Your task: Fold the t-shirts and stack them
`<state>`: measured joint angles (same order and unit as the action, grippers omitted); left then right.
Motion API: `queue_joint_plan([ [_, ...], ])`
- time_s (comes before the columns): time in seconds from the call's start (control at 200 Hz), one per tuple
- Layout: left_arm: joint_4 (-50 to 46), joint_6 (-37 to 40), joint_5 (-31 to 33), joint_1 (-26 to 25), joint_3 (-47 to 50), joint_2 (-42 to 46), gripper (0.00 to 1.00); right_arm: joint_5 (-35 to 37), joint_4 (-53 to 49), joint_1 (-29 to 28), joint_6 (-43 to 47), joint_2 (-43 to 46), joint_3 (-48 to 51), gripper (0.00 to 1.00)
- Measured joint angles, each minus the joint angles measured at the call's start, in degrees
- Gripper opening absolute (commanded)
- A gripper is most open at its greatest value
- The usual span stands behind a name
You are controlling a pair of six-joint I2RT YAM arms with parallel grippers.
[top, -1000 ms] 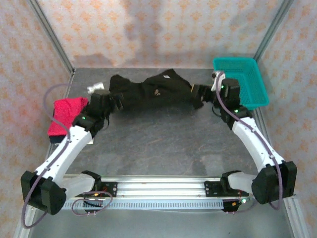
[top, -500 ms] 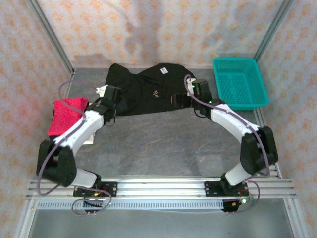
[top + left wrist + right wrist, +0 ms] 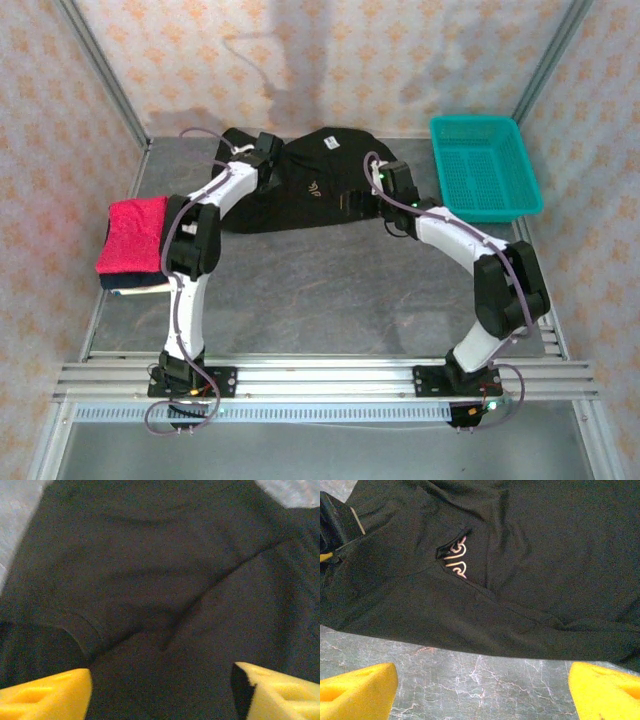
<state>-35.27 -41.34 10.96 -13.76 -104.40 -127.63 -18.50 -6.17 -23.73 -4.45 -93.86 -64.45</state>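
Looking down from the top view, we see the black t-shirt point(image 3: 300, 195) lying rumpled across the upper middle of the desk point(image 3: 320, 300), its beige emblem point(image 3: 316, 187) facing up. The left arm rises from the lower left, bends sharply at the elbow and stretches up and right, putting the left hand point(image 3: 268, 158) over the shirt's upper left part. In its wrist view the left hand point(image 3: 162, 695) has its jaws parted over dark cloth and grips nothing.

The right arm bends at the right and reaches up-left to the shirt's lower edge. The right hand point(image 3: 480, 695) is spread wide and empty above bare desk just below the hem. The folded crimson t-shirt point(image 3: 133, 235) sits on a pile at the left edge, and the teal basket point(image 3: 472, 121) sits at upper right.
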Motion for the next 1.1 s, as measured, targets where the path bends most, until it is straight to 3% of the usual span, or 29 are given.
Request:
queue_joint_plan([
  [0.135,-4.02,-3.72,-0.68,0.00,-6.05,-4.57,0.46,0.50,0.00,0.55,0.02,1.70,1.95,0.89],
  [0.24,-5.42,-5.57,-1.55,0.00,-8.20,-6.43,0.39,0.63,-0.04,1.44,0.02,3.21,2.84,0.89],
  [0.35,-6.78,-6.93,-2.08,0.00,-8.37,-6.84,0.19,0.79,0.00,2.73,0.02,4.48,3.19,0.89],
  [0.425,-7.08,-6.69,-2.73,0.00,-8.37,-6.84,0.00,0.94,-0.02,3.61,0.00,5.25,3.45,0.89],
  [0.706,-5.70,-5.95,-3.21,0.00,0.09,-1.03,0.00,1.86,-0.02,5.57,0.02,7.85,4.70,0.89],
  [1.096,-1.25,-4.72,-1.57,-0.02,25.66,28.55,0.00,0.94,0.20,5.57,-0.02,7.50,5.20,0.89],
])
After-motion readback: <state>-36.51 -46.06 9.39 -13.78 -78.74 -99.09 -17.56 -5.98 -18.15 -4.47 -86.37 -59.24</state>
